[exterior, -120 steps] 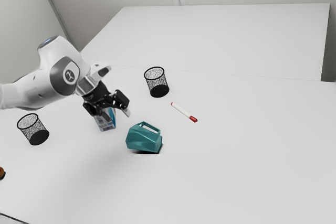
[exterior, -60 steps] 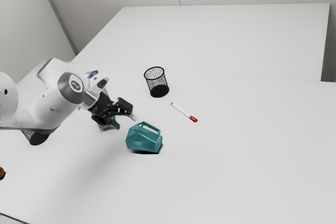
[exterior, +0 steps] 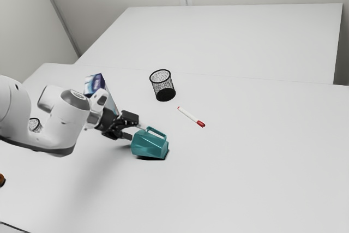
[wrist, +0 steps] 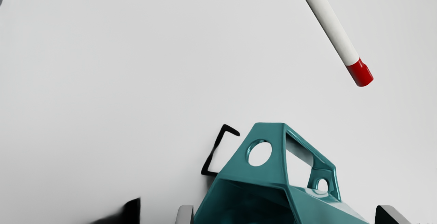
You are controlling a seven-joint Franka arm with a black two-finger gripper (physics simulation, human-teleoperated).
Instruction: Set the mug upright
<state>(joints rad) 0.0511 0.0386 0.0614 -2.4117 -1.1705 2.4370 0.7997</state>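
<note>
Across the lower right of the exterior view, the white tabletop (exterior: 256, 178) runs on past the frame, while its far edge crosses the upper half. The white marker with a red cap (exterior: 191, 117) lies just to the lower right of centre, a black wire-mesh cup (exterior: 163, 85) stands above centre, and a blue-and-white box (exterior: 95, 83) rises at the upper left, just behind the arm (exterior: 65, 126). Another mesh cup (exterior: 35, 125) is partly hidden by the arm at the left. Just below and left of the exterior view's centre, the teal, glossy, faceted mug (exterior: 149, 144) lies on its side, its angular handle raised and its base toward the exterior view's right. In the wrist view its dark open mouth faces the gripper (exterior: 138, 133), and a round hole pierces the handle's near end. The fingers stand wide apart, one on either side of the mug's mouth end, and grip nothing; whether either one touches the mug, I cannot tell.
</note>
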